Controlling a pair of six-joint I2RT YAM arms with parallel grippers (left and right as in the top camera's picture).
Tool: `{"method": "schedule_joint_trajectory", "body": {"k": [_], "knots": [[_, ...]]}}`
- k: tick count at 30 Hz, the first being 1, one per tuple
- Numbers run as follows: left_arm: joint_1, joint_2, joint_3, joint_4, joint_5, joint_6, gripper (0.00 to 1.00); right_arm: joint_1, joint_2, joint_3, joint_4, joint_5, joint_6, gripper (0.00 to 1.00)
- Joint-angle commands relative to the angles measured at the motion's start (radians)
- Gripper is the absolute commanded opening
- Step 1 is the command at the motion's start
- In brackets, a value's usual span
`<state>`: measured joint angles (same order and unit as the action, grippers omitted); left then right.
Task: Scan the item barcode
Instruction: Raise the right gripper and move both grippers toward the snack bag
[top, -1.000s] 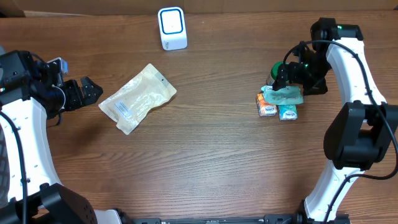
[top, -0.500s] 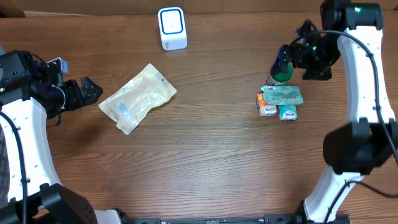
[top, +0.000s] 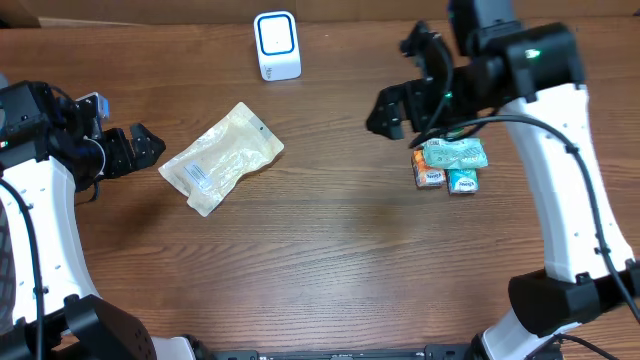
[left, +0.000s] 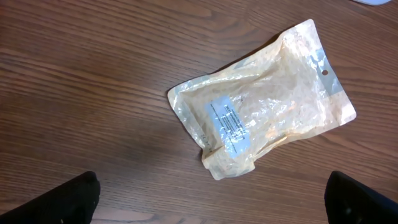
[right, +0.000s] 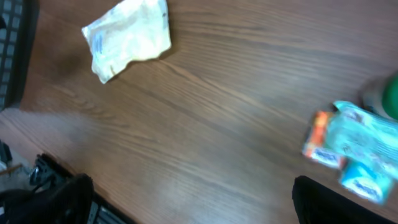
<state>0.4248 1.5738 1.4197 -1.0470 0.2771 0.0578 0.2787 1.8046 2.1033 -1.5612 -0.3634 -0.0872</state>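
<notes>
The left claw (top: 156, 148) is wide open and holds nothing; it hangs well above the left edge of the counter (top: 330, 250), with its fingers pointing at the pouch (top: 222, 158) but apart from it. This pouch, a crinkled pale yellow plastic one, lies flat on the wood below that claw. It carries a white label (left: 230, 124) with several lines of small print, which are too fine to read, and it has a small round hanging hole midway along one short edge. The right claw (top: 402, 80) is also fully open and empty, and it hangs above the counter between the scanner (top: 277, 45) and a group of small packets (top: 452, 165). The scanner is a white upright box with a blue rounded frame on its face, and it stands at the far edge of the counter, well apart from the pouch. The packets are teal and orange and touch one another; they have printing on them, but no word can be made out. The right wrist view is blurred, and a green thing (right: 392, 96) shows just beside the packets.
</notes>
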Motion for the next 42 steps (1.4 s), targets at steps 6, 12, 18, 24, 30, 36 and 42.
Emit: {"method": "schedule_joint_trajectory", "body": {"k": [6,12,18,24,30,36,42], "knots": [[-0.007,-0.008,0.002,0.022,0.018,-0.036,1.0,0.034,0.01,-0.295,0.275,-0.005,0.14,1.0],[-0.007,-0.008,0.002,0.042,0.038,-0.146,1.0,0.032,0.01,-0.43,0.361,0.061,0.14,1.0],[-0.008,-0.008,0.002,0.106,0.038,-0.177,0.9,0.032,0.01,-0.449,0.367,0.122,0.14,1.0],[-0.05,0.024,0.002,0.176,0.029,-0.124,0.07,0.032,0.01,-0.449,0.37,0.155,0.14,1.0],[-0.117,0.101,0.002,0.266,-0.12,-0.071,0.04,0.032,0.011,-0.457,0.357,0.165,0.14,1.0],[-0.114,0.193,0.002,0.33,-0.158,0.045,0.04,0.033,0.011,-0.488,0.381,0.16,0.14,1.0],[-0.122,0.3,0.002,0.383,-0.153,0.1,0.05,0.035,0.011,-0.545,0.435,0.123,0.14,1.0]]}}
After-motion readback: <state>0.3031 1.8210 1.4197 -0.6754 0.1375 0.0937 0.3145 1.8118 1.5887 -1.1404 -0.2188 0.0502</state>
